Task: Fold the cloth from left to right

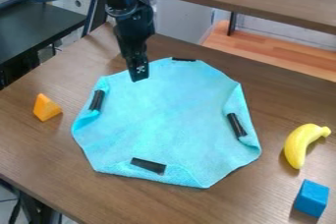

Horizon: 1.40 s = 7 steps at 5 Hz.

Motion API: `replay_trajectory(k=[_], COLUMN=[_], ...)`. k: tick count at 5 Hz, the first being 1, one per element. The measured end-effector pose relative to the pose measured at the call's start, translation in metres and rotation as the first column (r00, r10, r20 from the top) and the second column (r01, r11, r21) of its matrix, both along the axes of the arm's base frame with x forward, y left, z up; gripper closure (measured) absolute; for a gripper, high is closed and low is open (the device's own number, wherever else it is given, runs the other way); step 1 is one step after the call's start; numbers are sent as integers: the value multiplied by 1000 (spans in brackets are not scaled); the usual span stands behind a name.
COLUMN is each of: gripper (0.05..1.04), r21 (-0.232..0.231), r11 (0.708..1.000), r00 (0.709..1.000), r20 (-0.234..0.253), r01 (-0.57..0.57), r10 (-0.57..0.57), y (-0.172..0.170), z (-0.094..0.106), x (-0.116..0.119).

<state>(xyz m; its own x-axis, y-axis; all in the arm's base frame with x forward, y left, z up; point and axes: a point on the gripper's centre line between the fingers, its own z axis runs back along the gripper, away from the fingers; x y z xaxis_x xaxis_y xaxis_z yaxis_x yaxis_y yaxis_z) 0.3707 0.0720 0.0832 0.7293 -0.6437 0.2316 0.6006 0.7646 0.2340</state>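
Brown wood-grain table (39, 152), flat & smooth, cut off at R & bottom of view. Lt-blue cloth (164, 115) spread mid-table, soft nap, roughly 8-sided w/ rounded bends; L & R edges curl inward, undersides of curls hidden. Blk robot arm (128, 2), hard segmented body, cut off at top; its gripper (139, 74) hangs over cloth's far L part. Can't tell if it touches cloth or how far jaws are apart; they don't hold anything. Yellow banana (299, 144), smooth, curved, R of cloth. Blue block (312, 198), flat-sided, near R corner, below banana. Orange wedge (46, 107), triangular face, L of cloth. Smallest: 4 dark strips (149, 165) around cloth's border, material unclear.
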Motion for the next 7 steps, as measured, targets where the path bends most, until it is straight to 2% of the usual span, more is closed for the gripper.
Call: replay_trajectory(k=[1,2,3,4,5,6,7], gripper=[83,83,83,83,83,83,83], r21=[-10,-27,-25,-20,-42,-65,-75], r11=[1000,991,972,935,872,808,770], r00=[999,990,972,935,873,811,774], r20=[-34,-48,-33,-37,-55,-49,-24], r01=[-9,-132,-235,-355,-487,-585,-633], r10=[8,130,234,354,485,583,633], y=[-1,6,18,32,52,70,78], z=[-12,-19,-24,-41,-53,-57,-57], x=[-3,-4,-7,-7,-10,-10,-10])
